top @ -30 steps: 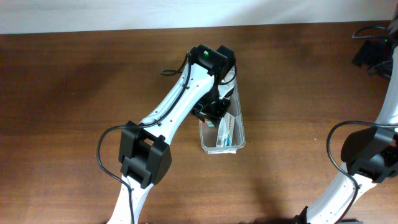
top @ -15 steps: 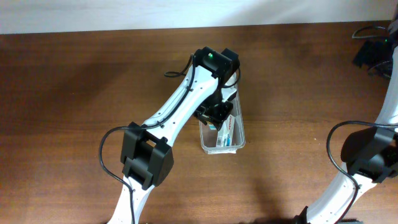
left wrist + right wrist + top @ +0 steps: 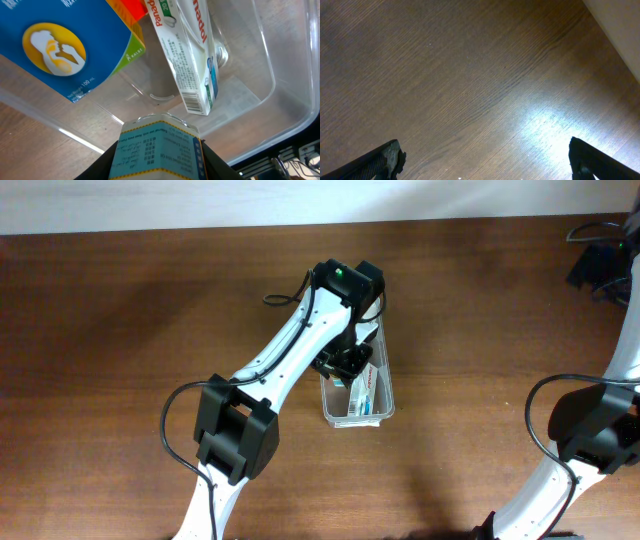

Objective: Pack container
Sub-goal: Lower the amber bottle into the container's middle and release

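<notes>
The container (image 3: 375, 412) is a clear narrow bin at the table's middle. In it a white Panadol box (image 3: 187, 60) stands on edge against a blue box with a yellow circle (image 3: 60, 45). My left gripper (image 3: 159, 162) hangs over the container's middle, shut on a small light-blue box with yellow edging (image 3: 159, 147), which sits well above the bin's floor. In the overhead view the left gripper (image 3: 341, 364) covers the bin's far half, and only the white Panadol box (image 3: 366, 392) shows there. My right gripper (image 3: 487, 165) stands open over bare wood, nothing between its fingers.
The right arm (image 3: 590, 430) stands at the table's right edge, far from the bin. Black gear and cables (image 3: 600, 265) lie at the back right corner. The table's far edge (image 3: 200, 228) meets a white wall.
The left arm has edged slightly down over the container, still holding the small box. The right arm has not moved.
</notes>
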`<action>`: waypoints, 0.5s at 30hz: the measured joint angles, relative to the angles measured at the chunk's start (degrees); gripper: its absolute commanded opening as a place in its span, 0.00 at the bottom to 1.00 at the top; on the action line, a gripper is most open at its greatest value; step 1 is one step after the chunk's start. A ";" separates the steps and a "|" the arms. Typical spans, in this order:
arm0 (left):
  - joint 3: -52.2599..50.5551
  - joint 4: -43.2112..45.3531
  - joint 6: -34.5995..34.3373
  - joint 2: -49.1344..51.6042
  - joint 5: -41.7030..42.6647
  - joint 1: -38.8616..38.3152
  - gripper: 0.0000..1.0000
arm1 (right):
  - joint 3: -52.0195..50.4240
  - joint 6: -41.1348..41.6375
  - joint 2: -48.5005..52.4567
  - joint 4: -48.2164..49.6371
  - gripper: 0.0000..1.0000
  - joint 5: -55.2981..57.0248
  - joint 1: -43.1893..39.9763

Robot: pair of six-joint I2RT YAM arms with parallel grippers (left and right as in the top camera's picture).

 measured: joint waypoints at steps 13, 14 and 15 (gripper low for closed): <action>-0.55 0.92 0.00 2.64 -0.42 0.00 0.42 | 0.00 0.02 0.00 0.00 0.98 0.00 0.00; -0.76 1.36 0.00 2.64 -0.42 0.00 0.41 | 0.00 0.00 0.00 0.00 0.98 0.00 0.00; -0.87 1.49 0.00 2.64 -0.44 0.00 0.42 | 0.00 0.00 0.00 0.00 0.98 0.00 0.00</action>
